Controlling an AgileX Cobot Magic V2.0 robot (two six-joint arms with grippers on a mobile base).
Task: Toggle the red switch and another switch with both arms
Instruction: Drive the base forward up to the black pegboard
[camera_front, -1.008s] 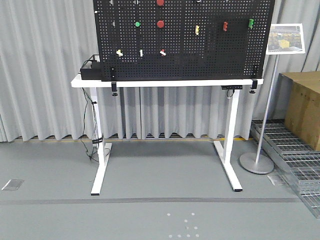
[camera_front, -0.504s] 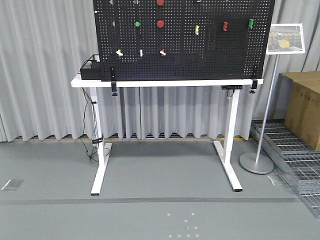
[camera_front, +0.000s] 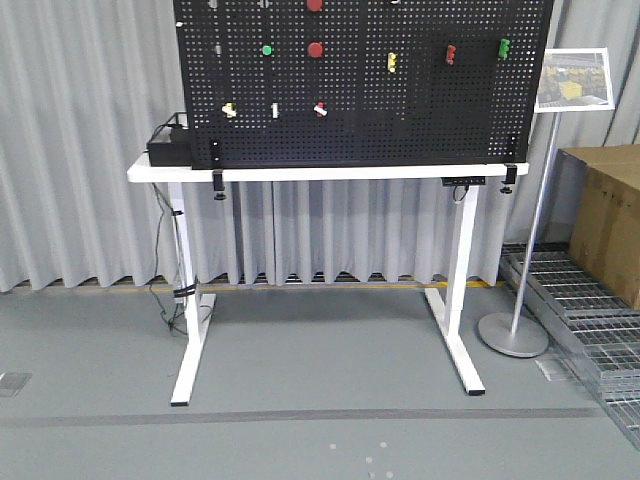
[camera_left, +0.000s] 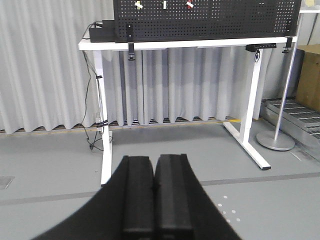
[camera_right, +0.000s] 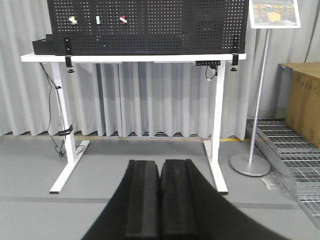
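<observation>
Well, the red switch (camera_front: 320, 108) sits low on the black pegboard (camera_front: 400, 110), rightmost in a row with a white toggle (camera_front: 275, 110) and a yellow toggle (camera_front: 230, 110). The board stands on the white surface (camera_front: 330, 172). The left fingers (camera_left: 138, 195) are pressed together, empty. The right fingers (camera_right: 142, 200) are closed too, both well back.
</observation>
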